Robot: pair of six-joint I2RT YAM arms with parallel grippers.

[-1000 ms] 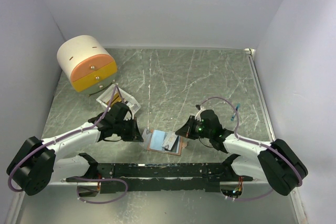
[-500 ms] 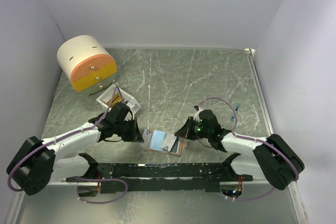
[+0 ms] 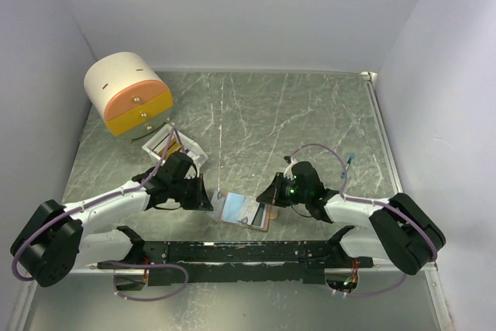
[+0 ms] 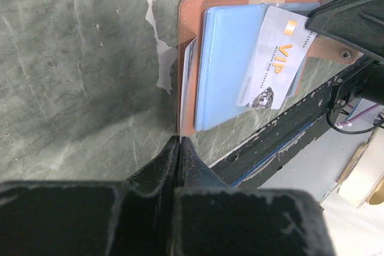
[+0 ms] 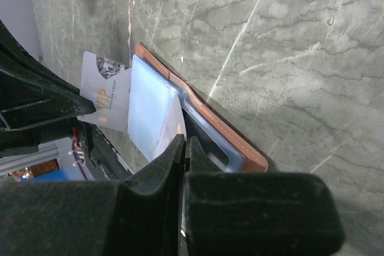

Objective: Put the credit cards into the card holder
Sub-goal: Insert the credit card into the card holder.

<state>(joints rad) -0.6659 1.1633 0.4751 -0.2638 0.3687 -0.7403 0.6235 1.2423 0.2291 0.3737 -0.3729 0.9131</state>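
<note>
So the left gripper (image 4: 180, 143) is pressed together on a card, tip right at the 9 o'clock edge of the card holder (image 4: 231, 70), which lies open at the table's (image 3: 310, 114) 6 o'clock side. My guess is it's holding the card ready beside the holder. The right gripper (image 5: 184, 143), also pressed together on a card, pokes the blue inside from 3 o'clock, probably nudging it in. Count: 1 holder and 2 cards I can see, 1 VIP card (image 4: 273, 58) sticking out crooked and 1 pale card edge (image 4: 187, 79) in the left gripper.
</note>
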